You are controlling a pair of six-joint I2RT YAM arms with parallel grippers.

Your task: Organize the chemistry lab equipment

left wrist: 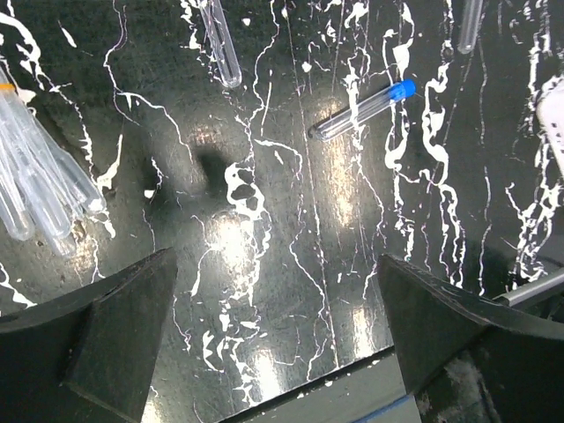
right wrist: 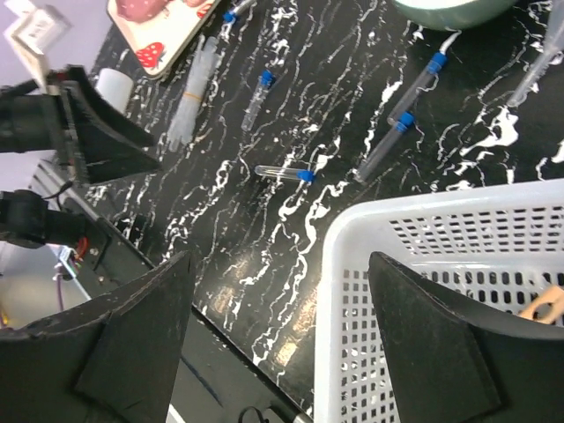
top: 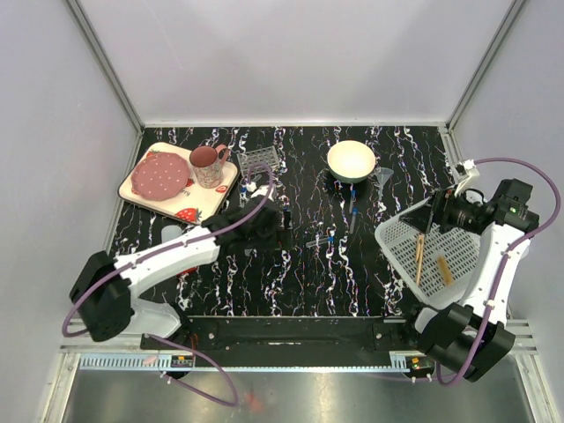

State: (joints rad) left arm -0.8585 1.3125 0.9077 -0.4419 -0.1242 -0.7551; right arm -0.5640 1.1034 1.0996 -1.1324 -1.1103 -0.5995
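Observation:
Several thin clear blue-capped tubes lie loose on the black marbled table, one (top: 324,240) mid-table and others (top: 352,214) below the bowl. In the left wrist view, one tube (left wrist: 366,108) lies ahead of my open, empty left gripper (left wrist: 278,326) (top: 285,227), with clear pipettes (left wrist: 40,189) bundled at the left. My right gripper (right wrist: 282,326) (top: 434,211) is open and empty over the far-left corner of the white basket (right wrist: 352,291) (top: 388,234). Two tan wooden sticks (top: 420,257) lie in the basket. A clear funnel (top: 383,176) stands right of the bowl.
A cream bowl (top: 351,160) sits at the back centre. A small tube rack (top: 258,161) stands beside the pink mug (top: 209,166) and dotted plate (top: 161,174) on a strawberry tray (top: 132,189) at the back left. The table's near edge runs nearer me than both grippers.

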